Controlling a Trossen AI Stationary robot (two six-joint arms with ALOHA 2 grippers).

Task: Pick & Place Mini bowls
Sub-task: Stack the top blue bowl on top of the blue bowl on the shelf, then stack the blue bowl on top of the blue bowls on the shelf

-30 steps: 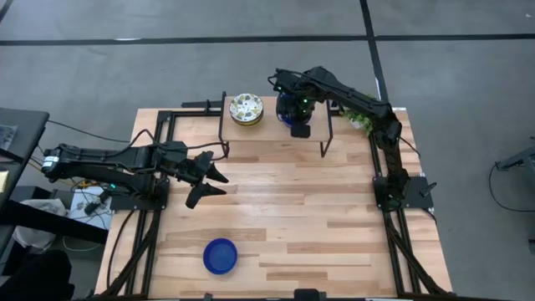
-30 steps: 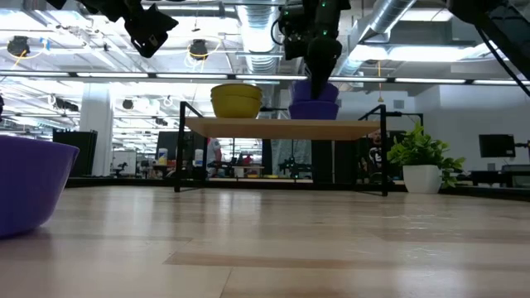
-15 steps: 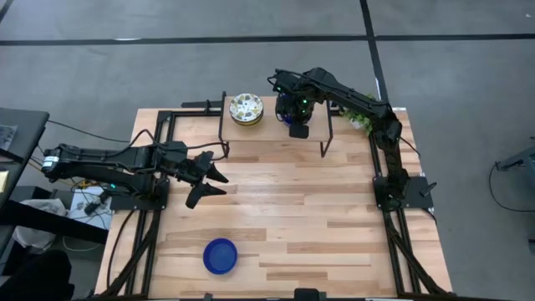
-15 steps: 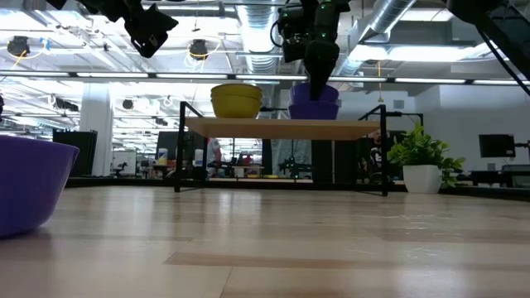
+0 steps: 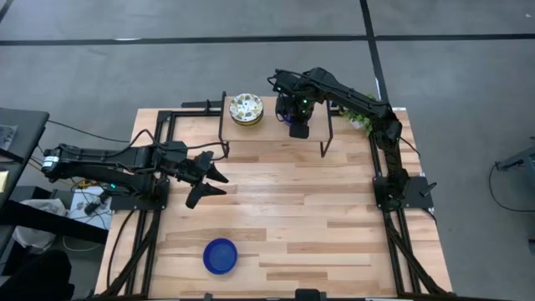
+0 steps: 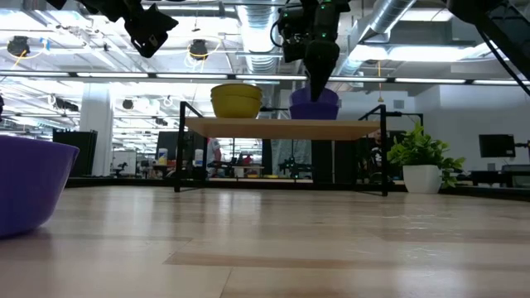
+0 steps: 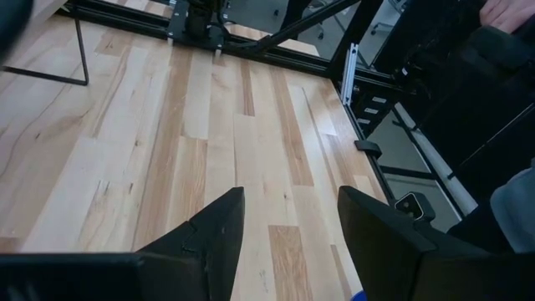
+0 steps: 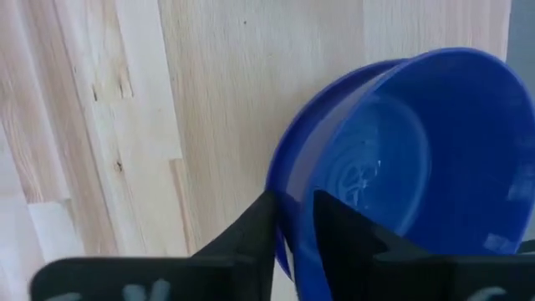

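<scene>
right claw (image 8: 292, 230) eased apart since earlier; fingers straddle rim of stacked blue bowls (image 8: 393, 159) on shelf (image 6: 281, 127), seemingly loose.

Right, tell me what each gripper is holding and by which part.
The right gripper straddles the rim of the top blue mini bowl on the shelf; whether it grips cannot be told. The left gripper holds nothing.

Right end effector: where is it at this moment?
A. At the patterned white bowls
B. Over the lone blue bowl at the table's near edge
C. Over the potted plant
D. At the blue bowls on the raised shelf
D: the right end effector sits at the blue bowls on the shelf, its fingers straddling a bowl rim.
</scene>
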